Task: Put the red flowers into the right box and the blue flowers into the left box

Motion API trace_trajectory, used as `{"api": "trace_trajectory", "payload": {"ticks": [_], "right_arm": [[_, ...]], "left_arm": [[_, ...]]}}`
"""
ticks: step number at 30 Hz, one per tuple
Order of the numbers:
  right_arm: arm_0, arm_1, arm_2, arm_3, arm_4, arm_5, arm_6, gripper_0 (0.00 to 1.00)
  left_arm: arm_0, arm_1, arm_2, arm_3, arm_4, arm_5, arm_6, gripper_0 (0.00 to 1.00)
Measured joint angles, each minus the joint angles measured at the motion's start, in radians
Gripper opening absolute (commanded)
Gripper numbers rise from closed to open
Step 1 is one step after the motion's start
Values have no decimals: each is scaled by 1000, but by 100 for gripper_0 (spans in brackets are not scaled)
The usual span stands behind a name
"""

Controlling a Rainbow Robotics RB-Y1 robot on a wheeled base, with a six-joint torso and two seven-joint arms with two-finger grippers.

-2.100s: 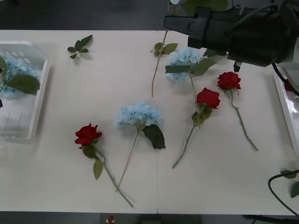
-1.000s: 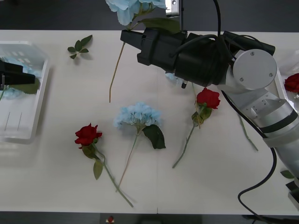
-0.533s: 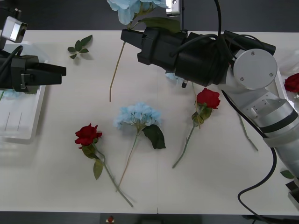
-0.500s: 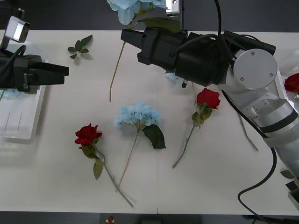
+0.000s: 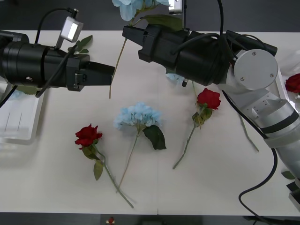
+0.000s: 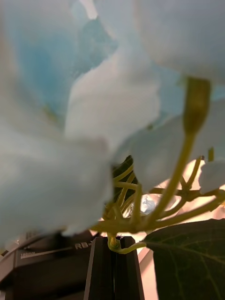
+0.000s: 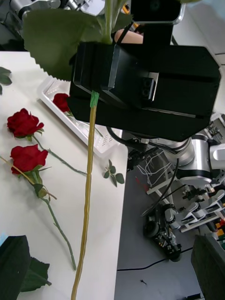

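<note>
Layout on the desk (image 5: 154, 197): the left box (image 5: 23, 126) sits at the left edge and the right box (image 5: 287, 101) at the right edge, with a rose (image 5: 294, 83) in it. The right gripper (image 5: 133, 38), above the far middle of the desk, is clamped on the stem of a hydrangea (image 5: 130, 6) whose stem hangs down toward the desk. The left gripper (image 5: 108, 75) reaches from the left, its fingers apart, just beside that hanging stem. Near the middle lies another hydrangea (image 5: 137, 115); a second rose (image 5: 87, 135) lies to its left, toward the near edge, and a third rose (image 5: 208, 99) to its right. A leaf sprig (image 5: 81, 44) lies toward the far left corner.
</note>
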Motion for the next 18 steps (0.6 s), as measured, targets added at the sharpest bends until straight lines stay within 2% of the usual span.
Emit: {"api": "trace_trajectory", "payload": {"ticks": [1,2,3,5,6,18], "right_arm": [[0,0,0,0,0,0,0,0],[0,0,0,0,0,0,0,0],[0,0,0,0,0,0,0,0],[0,0,1,0,0,-2,0,0],[0,0,2,0,0,-5,0,0],[0,0,30,0,0,-18,1,0]], "left_arm": [[-3,-7,-10,0,-6,-6,0,100],[-5,-13,-18,0,-9,-13,0,95],[-6,-19,-26,0,-12,-21,0,80],[-7,-26,-46,0,-13,-41,0,11],[-7,-28,-57,0,-13,-52,0,0],[-7,-28,-93,0,-22,-76,0,0]]}}
